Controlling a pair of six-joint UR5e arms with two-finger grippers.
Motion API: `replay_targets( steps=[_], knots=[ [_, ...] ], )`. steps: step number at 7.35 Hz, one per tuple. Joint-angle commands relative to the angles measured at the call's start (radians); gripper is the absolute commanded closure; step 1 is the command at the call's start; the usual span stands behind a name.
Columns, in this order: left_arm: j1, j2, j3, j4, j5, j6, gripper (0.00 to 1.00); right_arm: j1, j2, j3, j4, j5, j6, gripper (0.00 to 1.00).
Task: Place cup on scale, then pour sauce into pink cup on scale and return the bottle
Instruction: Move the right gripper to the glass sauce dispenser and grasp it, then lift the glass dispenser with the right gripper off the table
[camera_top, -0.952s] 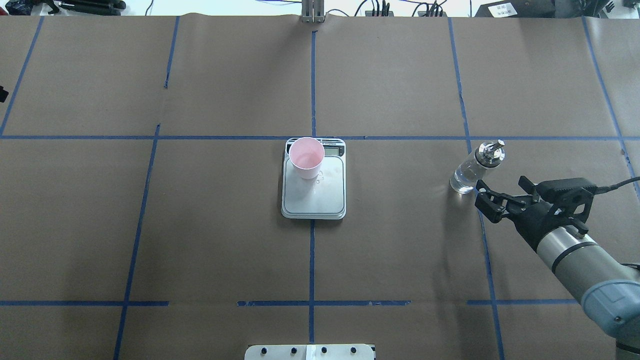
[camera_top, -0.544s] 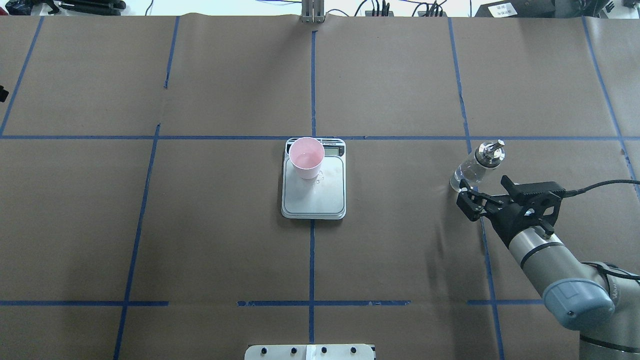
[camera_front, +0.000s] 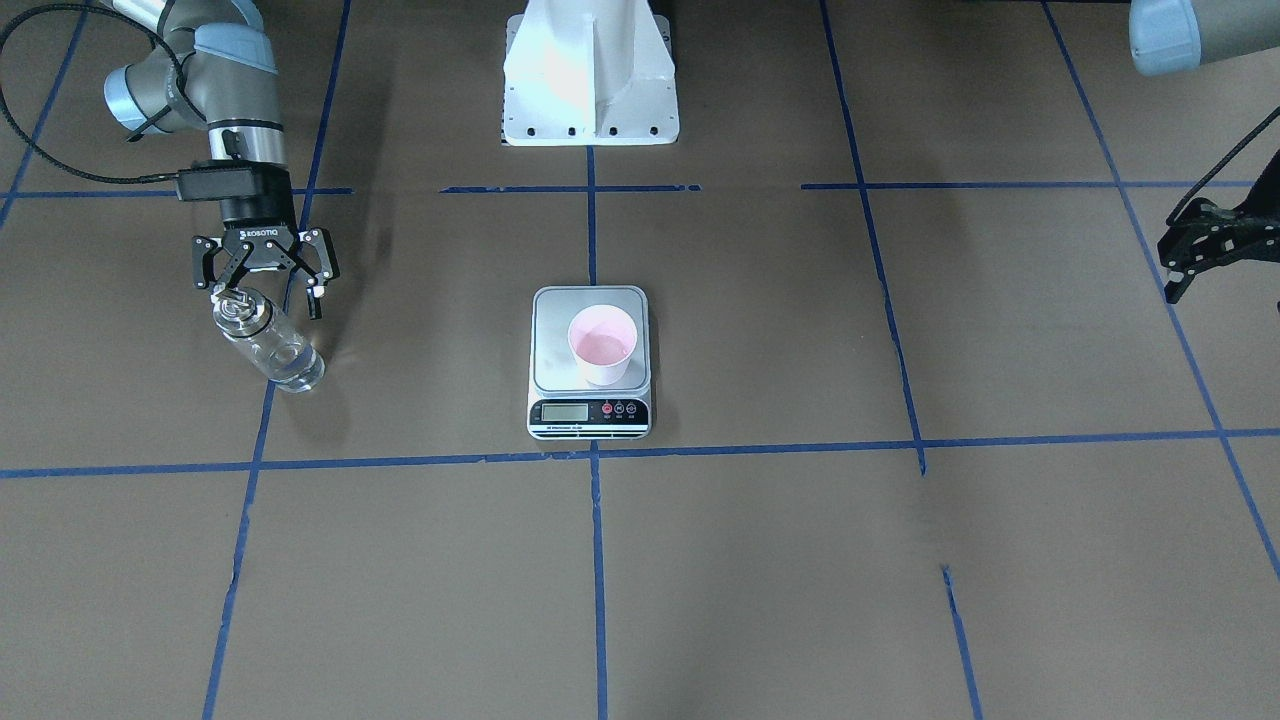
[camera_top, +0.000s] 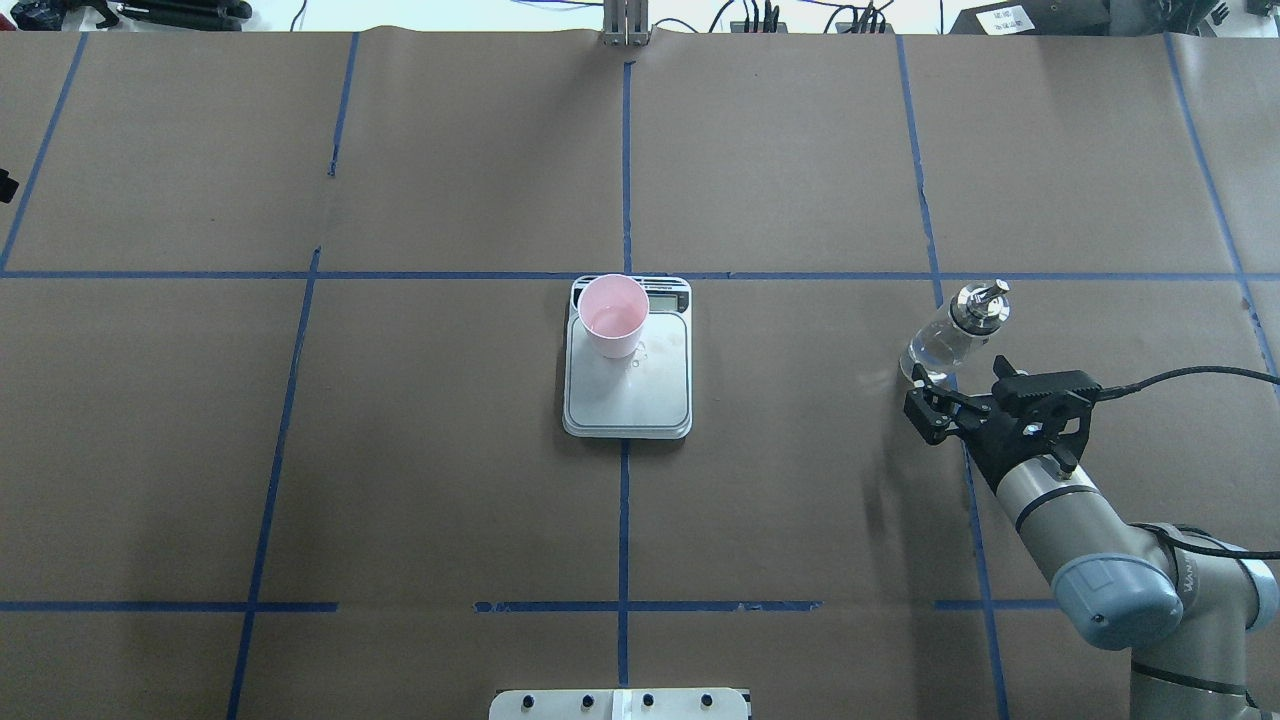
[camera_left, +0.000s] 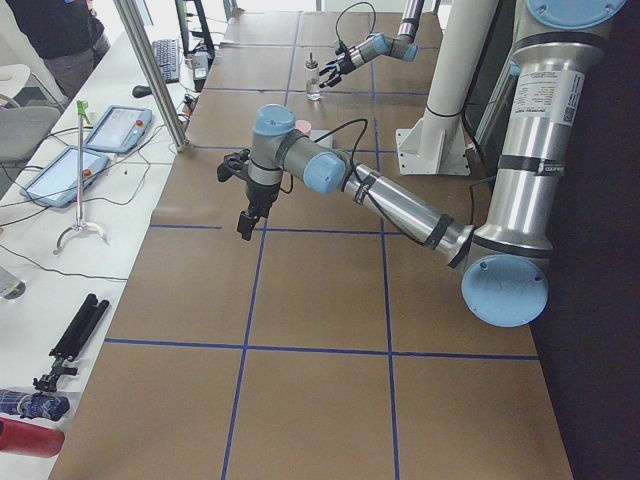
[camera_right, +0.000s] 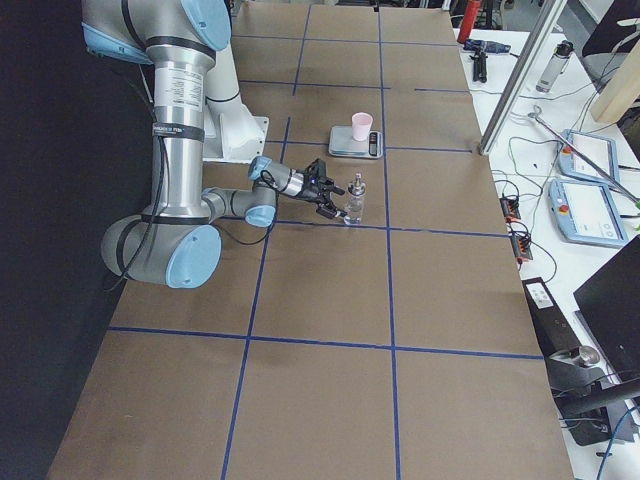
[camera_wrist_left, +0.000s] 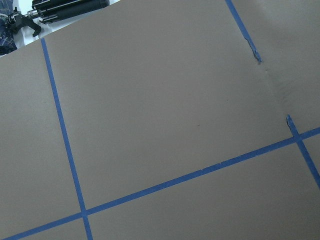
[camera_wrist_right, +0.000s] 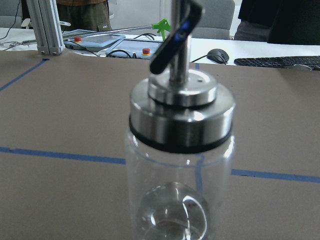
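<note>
The pink cup (camera_top: 612, 315) stands on the far left part of the scale (camera_top: 630, 395), with pale liquid inside; both show in the front view, cup (camera_front: 602, 345) on scale (camera_front: 555, 330). The glass bottle (camera_top: 940, 345) stands upright on the table to the right, a little clear liquid (camera_wrist_right: 172, 215) at its bottom. My right gripper (camera_top: 955, 385) is open, close on the robot's side of the bottle (camera_front: 272, 348), not closed on it. My left gripper (camera_front: 1185, 265) hangs over bare table far left; its jaws cannot be read.
Small droplets (camera_top: 640, 355) lie on the scale platform beside the cup. The robot's white base (camera_front: 590, 80) stands at the near table edge. An aluminium post (camera_top: 625, 25) stands at the far edge. Tablets and cables (camera_right: 590, 190) lie on the side bench.
My right gripper has moved left in the overhead view, staying open, and more of its arm has come into view. Bottle, cup and scale have not moved.
</note>
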Motion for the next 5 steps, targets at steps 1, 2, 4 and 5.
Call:
replay_targets(
  steps=[1, 2, 4, 5],
  knots=[
    [0.000, -0.002, 0.001, 0.000, 0.000, 0.000, 0.00, 0.004, 0.015, -0.027, 0.000, -0.016, 0.000, 0.00],
    [0.000, -0.002, 0.001, 0.000, 0.000, 0.001, 0.00, 0.010, 0.017, -0.034, 0.000, -0.016, 0.000, 0.00],
    [0.000, 0.000, -0.004, 0.000, 0.000, 0.000, 0.00, 0.029, 0.017, -0.049, 0.000, -0.017, 0.000, 0.00],
    [0.000, 0.001, -0.004, 0.000, 0.000, 0.000, 0.00, 0.036, 0.017, -0.052, 0.000, -0.016, 0.000, 0.00]
  ],
)
